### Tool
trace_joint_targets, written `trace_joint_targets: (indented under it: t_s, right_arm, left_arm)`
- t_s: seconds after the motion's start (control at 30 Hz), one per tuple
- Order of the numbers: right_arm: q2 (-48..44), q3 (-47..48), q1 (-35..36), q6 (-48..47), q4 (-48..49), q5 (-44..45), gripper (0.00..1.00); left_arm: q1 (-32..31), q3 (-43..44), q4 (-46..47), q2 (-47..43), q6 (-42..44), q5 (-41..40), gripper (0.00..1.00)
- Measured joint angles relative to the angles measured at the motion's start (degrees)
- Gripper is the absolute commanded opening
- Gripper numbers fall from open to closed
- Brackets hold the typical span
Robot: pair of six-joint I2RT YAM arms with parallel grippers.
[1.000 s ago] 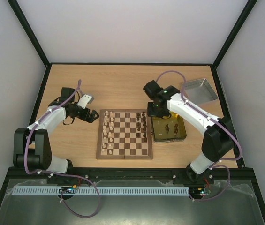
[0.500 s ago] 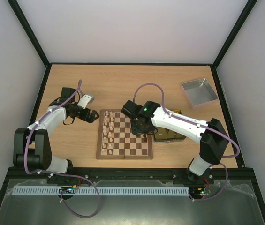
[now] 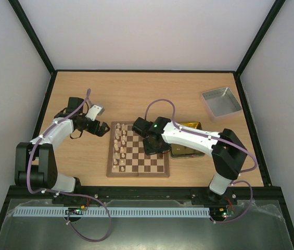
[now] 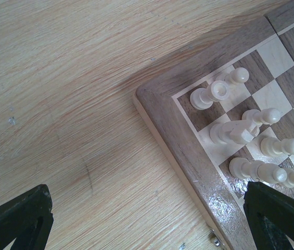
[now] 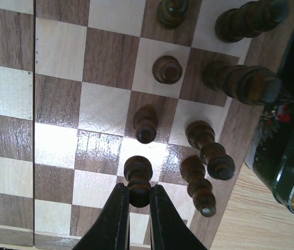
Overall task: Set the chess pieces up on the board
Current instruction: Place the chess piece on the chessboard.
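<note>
The checkered wooden board point(image 3: 138, 170) lies mid-table, cream pieces point(image 3: 119, 143) in two columns along its left side, dark pieces point(image 3: 160, 129) at its right side. My right gripper point(image 3: 153, 147) is over the board's right part, shut on a dark pawn point(image 5: 138, 179) held just above a square in the right wrist view, beside several standing dark pieces point(image 5: 205, 165). My left gripper point(image 3: 101, 128) hovers open and empty off the board's far left corner; in the left wrist view that corner point(image 4: 160, 112) and cream pieces point(image 4: 229, 132) show between its fingertips point(image 4: 24, 216).
A gold tin point(image 3: 186, 151) sits right of the board, partly under my right arm. A silver-grey tray point(image 3: 220, 102) stands at the far right. A small white block point(image 3: 96, 110) is fixed to the left arm. Black frame posts edge the table.
My right arm has swung left from over the gold tin to over the board's right side, carrying the dark pawn. The left arm has not moved.
</note>
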Motion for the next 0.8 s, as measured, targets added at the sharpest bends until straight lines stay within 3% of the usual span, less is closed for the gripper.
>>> trace_joint_targets:
  t_s: [0.63, 0.8]
  right_arm:
    - [2.16, -3.43, 0.81, 0.02, 3.45, -0.85, 0.06]
    - [2.21, -3.43, 0.81, 0.00, 3.54, -0.85, 0.13]
  left_arm:
    - [0.00, 0.00, 0.00, 0.00, -0.02, 0.00, 1.00]
    - [0.00, 0.00, 0.00, 0.00, -0.02, 0.02, 1.00]
